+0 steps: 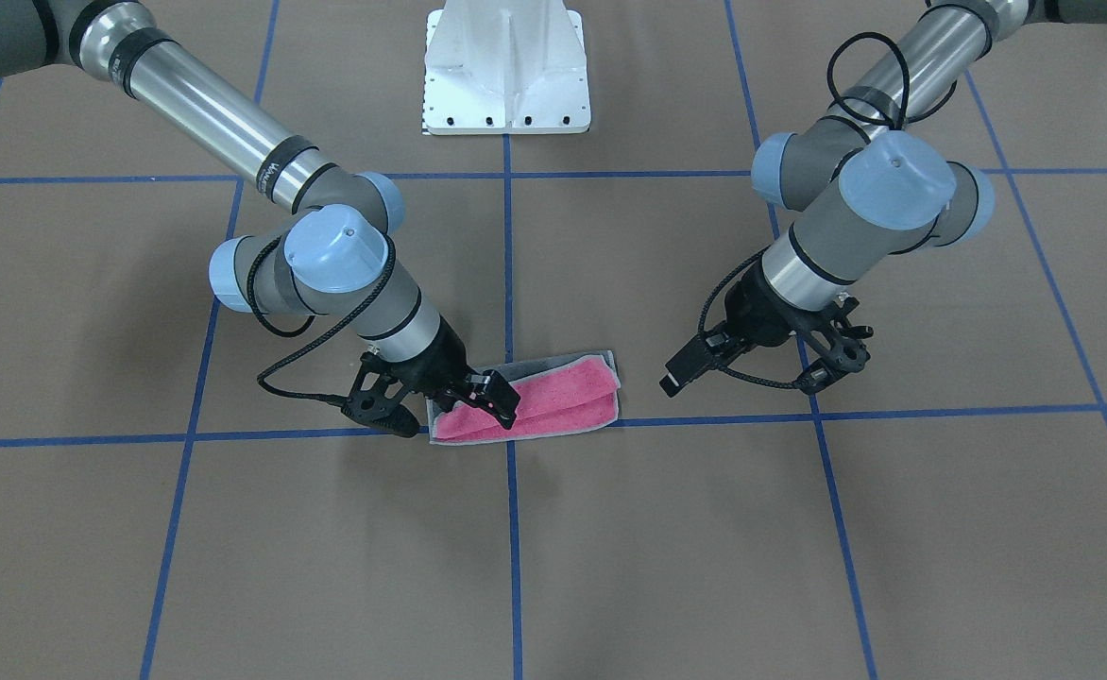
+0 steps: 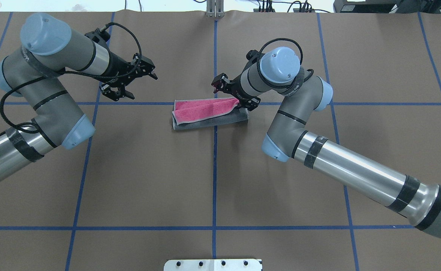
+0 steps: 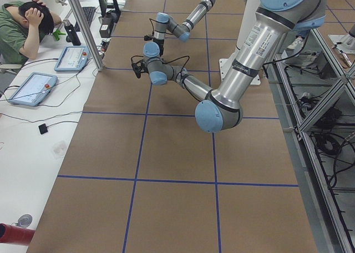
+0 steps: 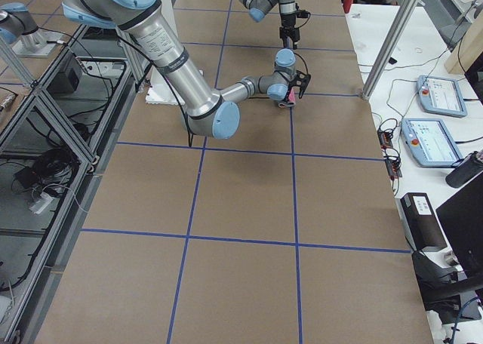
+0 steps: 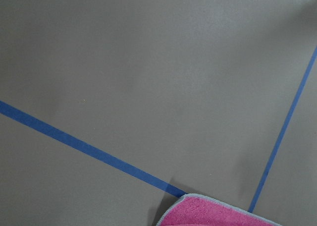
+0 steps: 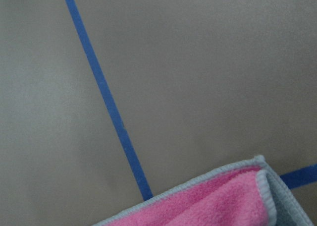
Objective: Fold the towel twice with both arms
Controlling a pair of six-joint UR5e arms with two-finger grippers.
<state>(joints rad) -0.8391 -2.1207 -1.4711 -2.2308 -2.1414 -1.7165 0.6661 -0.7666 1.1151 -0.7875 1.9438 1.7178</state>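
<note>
Towel [image 2: 205, 114], folded strip, is lying at the overhead view's centre across the tape [image 2: 215, 169] cross, bare table [image 2: 149, 180] surrounding every edge; right gripper [image 2: 239, 102] is hovering open over its raised pink right end, left gripper [image 2: 151, 70] is hanging part-spread, well apart, upper left.

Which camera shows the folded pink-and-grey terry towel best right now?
Overhead exterior: the pink-and-grey terry towel shows both layers along its length. Front-facing has the right arm's tool across one end; wrist cameras catch only corners; exterior right a pink speck; exterior left none.
</note>
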